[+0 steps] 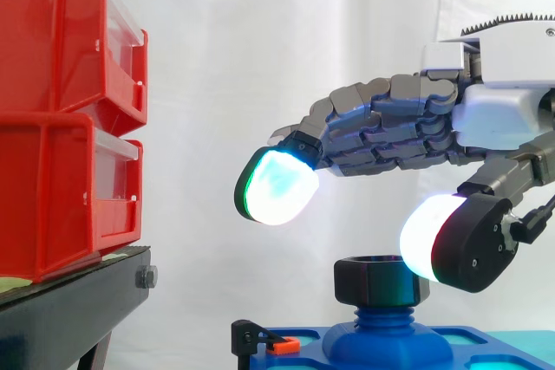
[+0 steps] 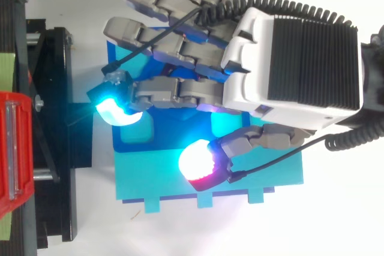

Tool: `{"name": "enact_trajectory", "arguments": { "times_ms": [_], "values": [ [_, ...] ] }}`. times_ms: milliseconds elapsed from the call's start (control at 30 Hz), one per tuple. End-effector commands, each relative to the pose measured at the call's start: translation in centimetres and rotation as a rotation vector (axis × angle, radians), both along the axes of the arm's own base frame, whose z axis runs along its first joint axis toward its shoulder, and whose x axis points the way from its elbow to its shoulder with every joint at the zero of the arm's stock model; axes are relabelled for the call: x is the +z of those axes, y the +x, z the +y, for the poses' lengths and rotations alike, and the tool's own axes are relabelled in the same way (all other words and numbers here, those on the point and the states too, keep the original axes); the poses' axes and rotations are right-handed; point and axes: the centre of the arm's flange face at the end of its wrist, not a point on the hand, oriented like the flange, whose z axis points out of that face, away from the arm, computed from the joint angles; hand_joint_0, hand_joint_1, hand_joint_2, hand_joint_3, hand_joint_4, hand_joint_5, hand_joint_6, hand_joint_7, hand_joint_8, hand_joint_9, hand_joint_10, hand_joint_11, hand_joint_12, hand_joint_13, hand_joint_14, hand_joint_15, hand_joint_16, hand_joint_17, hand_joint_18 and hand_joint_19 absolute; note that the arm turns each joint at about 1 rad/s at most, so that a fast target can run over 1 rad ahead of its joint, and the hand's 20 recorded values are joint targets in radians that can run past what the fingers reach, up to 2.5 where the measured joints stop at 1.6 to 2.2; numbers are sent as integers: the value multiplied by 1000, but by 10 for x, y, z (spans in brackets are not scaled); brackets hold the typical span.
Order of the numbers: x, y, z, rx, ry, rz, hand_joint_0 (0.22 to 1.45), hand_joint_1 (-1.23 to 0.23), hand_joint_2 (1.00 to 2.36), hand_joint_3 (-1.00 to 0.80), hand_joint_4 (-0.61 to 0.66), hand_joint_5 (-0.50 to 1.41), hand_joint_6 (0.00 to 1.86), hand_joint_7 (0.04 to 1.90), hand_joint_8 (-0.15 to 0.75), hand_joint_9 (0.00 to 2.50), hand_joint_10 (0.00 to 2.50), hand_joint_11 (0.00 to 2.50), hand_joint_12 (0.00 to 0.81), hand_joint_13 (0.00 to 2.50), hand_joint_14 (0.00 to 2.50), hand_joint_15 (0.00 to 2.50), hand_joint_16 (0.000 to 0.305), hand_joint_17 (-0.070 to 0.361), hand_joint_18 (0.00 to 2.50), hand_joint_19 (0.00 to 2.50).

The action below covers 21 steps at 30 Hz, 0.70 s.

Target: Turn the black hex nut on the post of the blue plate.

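The black hex nut (image 1: pixel 380 279) sits on the blue threaded post (image 1: pixel 381 320) that rises from the blue plate (image 1: pixel 490 346). My hand (image 1: pixel 408 127) hovers just above the nut, coming in from the right. Its fingers reach out leftward, only slightly bent, and the glowing cyan fingertip (image 1: pixel 276 186) hangs above and left of the nut, apart from it. The thumb's white-red pad (image 1: pixel 429 238) is at the nut's upper right edge, close to or touching it. From above, my hand (image 2: pixel 294 64) covers the nut, while the blue plate (image 2: pixel 153 175) shows beneath it.
Two stacked red bins (image 1: pixel 61 119) stand on a black stand (image 1: pixel 74 309) to the left; from above they are the red bin (image 2: pixel 12 148) and stand (image 2: pixel 54 148). A small black and orange clip (image 1: pixel 264 340) sits at the plate's left edge.
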Motion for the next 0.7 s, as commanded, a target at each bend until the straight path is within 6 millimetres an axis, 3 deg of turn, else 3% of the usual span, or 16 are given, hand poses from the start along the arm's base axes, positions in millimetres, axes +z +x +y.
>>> {"name": "enact_trajectory", "arguments": {
  "times_ms": [0,100,667],
  "values": [
    [0,0,1,3,-14,0,396,-783,1000,-500,-27,-300,502,688,150,0,0,0,343,0,0,0,50,113,0,0],
    [-13,3,2,8,-17,15,396,-742,1000,-500,-18,-300,502,694,153,0,0,0,345,0,0,0,51,114,0,0],
    [-20,5,-6,16,-30,15,434,-748,1000,-500,-22,-300,502,691,145,0,0,0,331,0,0,0,48,108,0,0]
  ]
}}
